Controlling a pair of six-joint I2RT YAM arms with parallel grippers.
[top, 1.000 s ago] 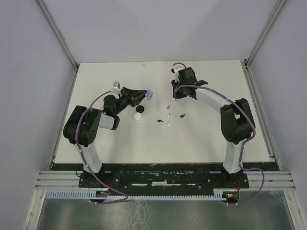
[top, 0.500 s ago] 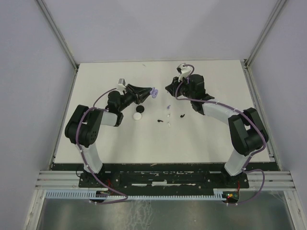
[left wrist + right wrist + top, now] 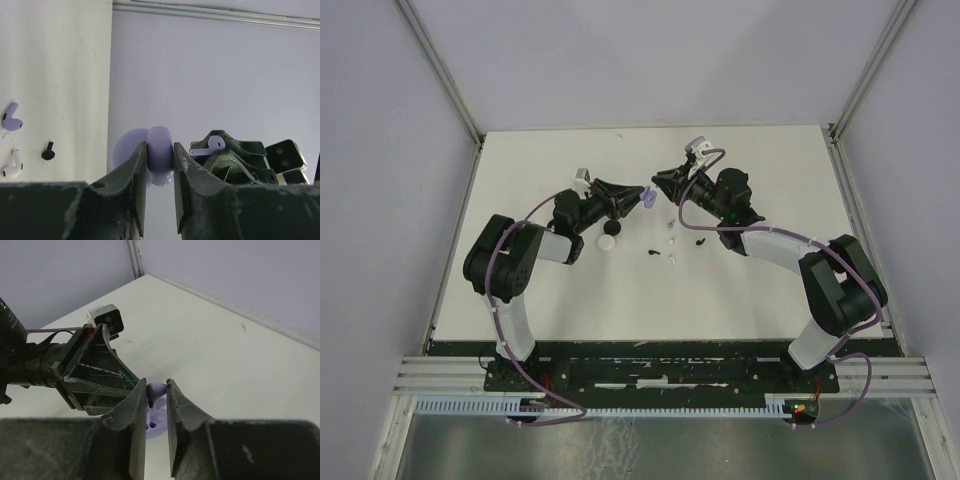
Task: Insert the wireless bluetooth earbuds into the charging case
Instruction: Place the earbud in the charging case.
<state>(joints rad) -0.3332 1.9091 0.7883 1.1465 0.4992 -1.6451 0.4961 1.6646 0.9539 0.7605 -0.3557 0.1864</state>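
Observation:
My left gripper (image 3: 636, 196) is shut on a pale lilac charging case (image 3: 647, 198) and holds it above the table with its lid open. In the left wrist view the case (image 3: 160, 156) sits between the fingers of that gripper (image 3: 160, 146). My right gripper (image 3: 660, 182) is shut on a lilac earbud (image 3: 157, 392) and holds it just above the case's open sockets (image 3: 156, 421). The earbud also shows in the left wrist view (image 3: 212, 144). Other loose earbuds lie on the table: a lilac one (image 3: 11, 117), a white one (image 3: 12, 165) and a black one (image 3: 48, 151).
A white round puck (image 3: 608, 241) lies on the white table (image 3: 770, 290) below the left gripper, with a black piece (image 3: 616, 229) beside it. Several small earbuds (image 3: 672, 241) lie scattered just below the two grippers. Grey walls enclose the table.
Both grippers moved toward each other. The left carried the lilac case to the right. The right swung left with the earbud until it was over the case.

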